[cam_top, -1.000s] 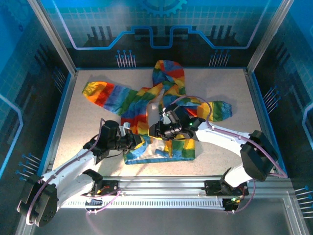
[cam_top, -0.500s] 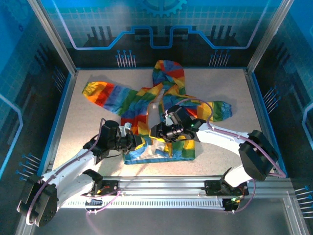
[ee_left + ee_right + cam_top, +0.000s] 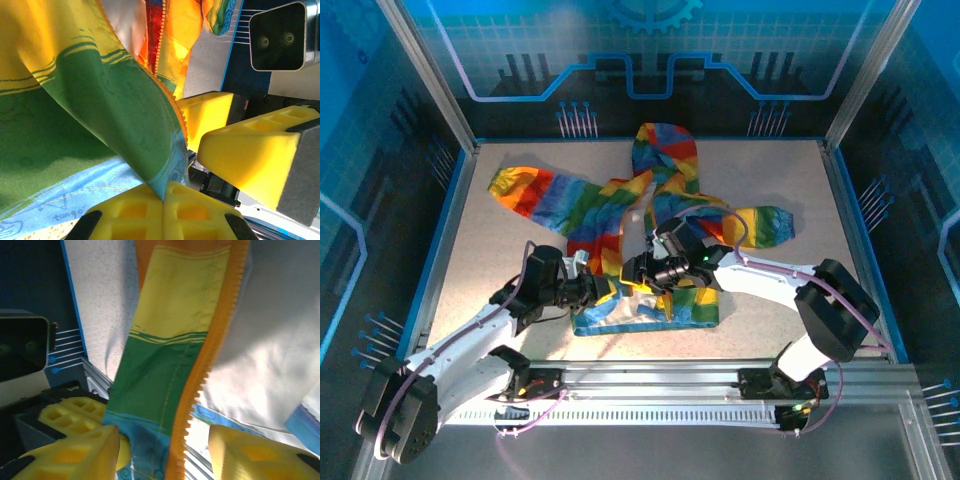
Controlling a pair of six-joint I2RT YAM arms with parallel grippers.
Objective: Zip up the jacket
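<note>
Speckled beige surface (image 3: 480, 250) carries the rainbow jacket (image 3: 620, 215), spread mid-surface. Its blue hem corner sits pinched in the left claw (image 3: 163, 199); the right claw (image 3: 165, 452) gapes around the orange zipper (image 3: 218, 340). Hem print reads "tango".

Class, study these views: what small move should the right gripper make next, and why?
Probably close the right gripper on the orange zipper edge: its jaws stand open with that toothed edge between them, while the left gripper pinches the bottom corner of the jacket.
</note>
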